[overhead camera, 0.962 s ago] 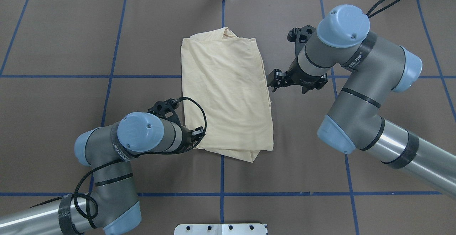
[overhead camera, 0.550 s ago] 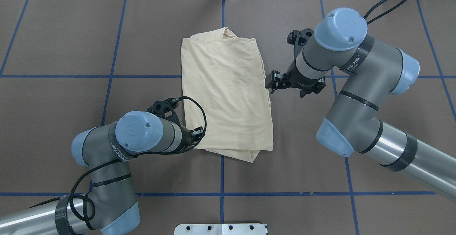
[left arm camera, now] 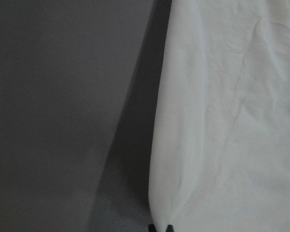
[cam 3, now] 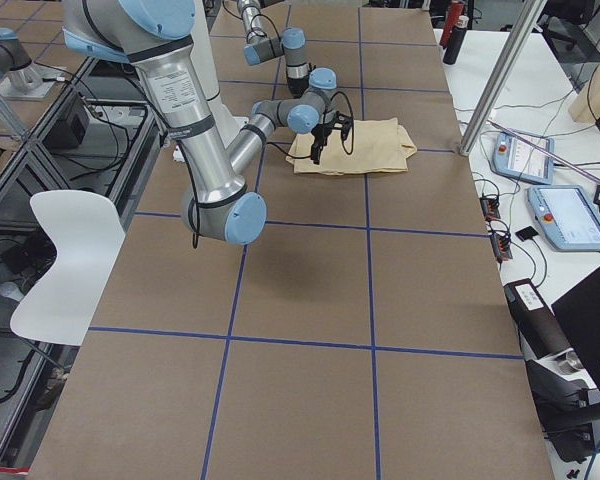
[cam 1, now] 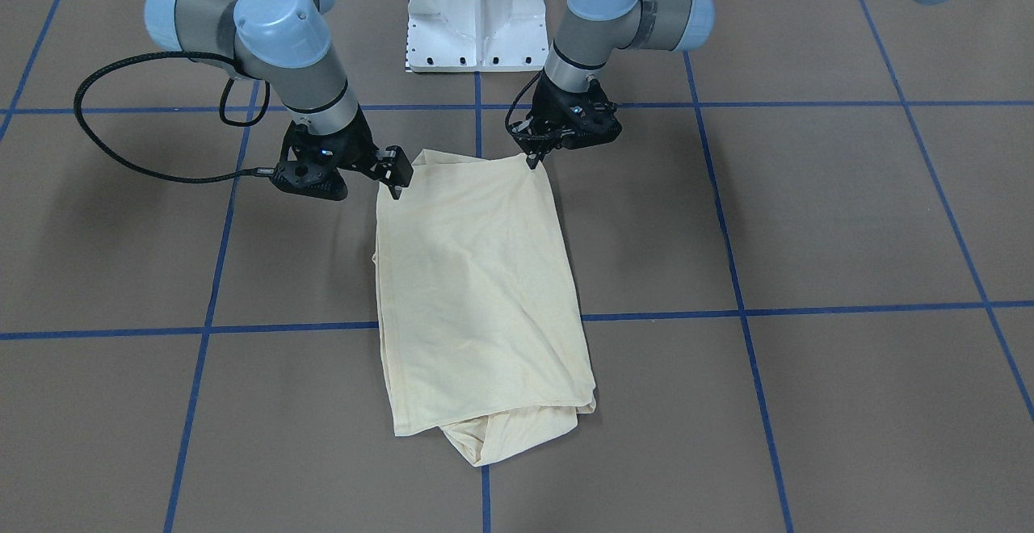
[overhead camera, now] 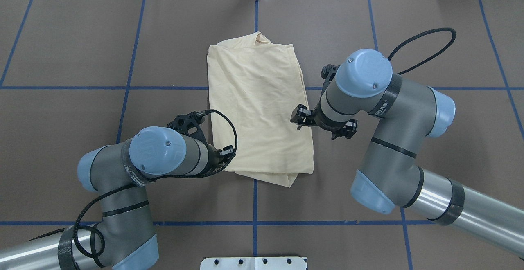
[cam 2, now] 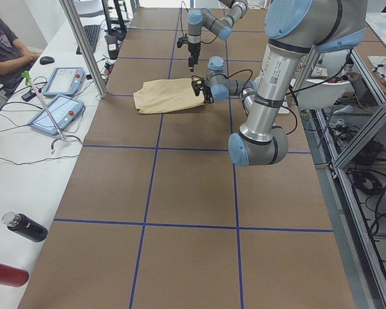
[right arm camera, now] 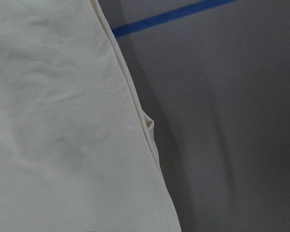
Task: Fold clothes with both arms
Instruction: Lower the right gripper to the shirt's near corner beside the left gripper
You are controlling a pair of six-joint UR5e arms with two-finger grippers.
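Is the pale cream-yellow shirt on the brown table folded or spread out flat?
Folded. The pale cream-yellow shirt lies as a narrow rectangle with layered edges at both ends.

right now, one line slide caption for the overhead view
Folded cream shirt, left gripper at its near corner, right gripper at its right edge.

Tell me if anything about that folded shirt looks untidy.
Yes: bunched fabric pokes out beyond the folded edge of the T-shirt at its end nearest the front-facing camera, leaving the rectangle uneven.
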